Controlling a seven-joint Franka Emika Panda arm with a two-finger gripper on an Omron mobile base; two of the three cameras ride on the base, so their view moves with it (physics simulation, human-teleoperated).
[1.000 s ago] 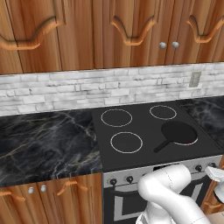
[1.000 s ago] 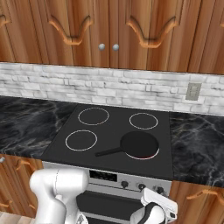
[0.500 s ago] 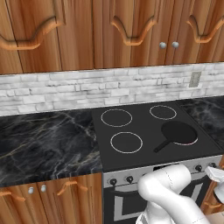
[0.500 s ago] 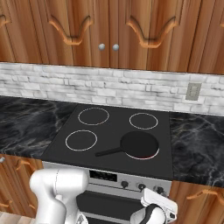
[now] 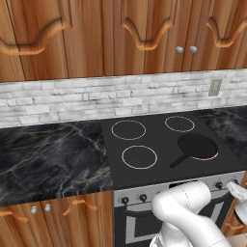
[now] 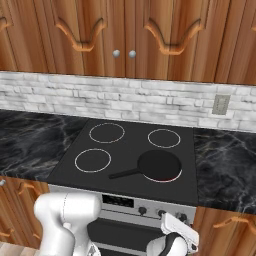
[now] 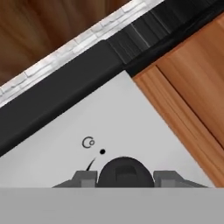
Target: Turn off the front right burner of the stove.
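The stove (image 5: pixel 164 170) has a flat black glass top and a steel front panel (image 7: pixel 105 127) with small dark knobs. A black frying pan (image 5: pixel 197 146) (image 6: pixel 159 165) covers the front right burner (image 6: pixel 166 179), leaving a pinkish-red arc of its rim (image 5: pixel 206 157) showing at the pan's near edge. My gripper (image 6: pixel 179 223) (image 5: pixel 232 186) is at the right end of the panel. In the hand view my gripper (image 7: pixel 126 178) holds a dark round knob (image 7: pixel 125 170); both fingertips (image 7: pixel 85 178) sit tight against its sides.
Three white-outlined rings (image 5: pixel 139 157) mark the other burners. Black marble counters (image 5: pixel 48 154) flank the stove. A wooden cabinet front (image 7: pixel 192 87) lies right beside the panel's right end. More knobs (image 5: pixel 125 199) sit on the panel's left. Upper cabinets hang over a stone backsplash.
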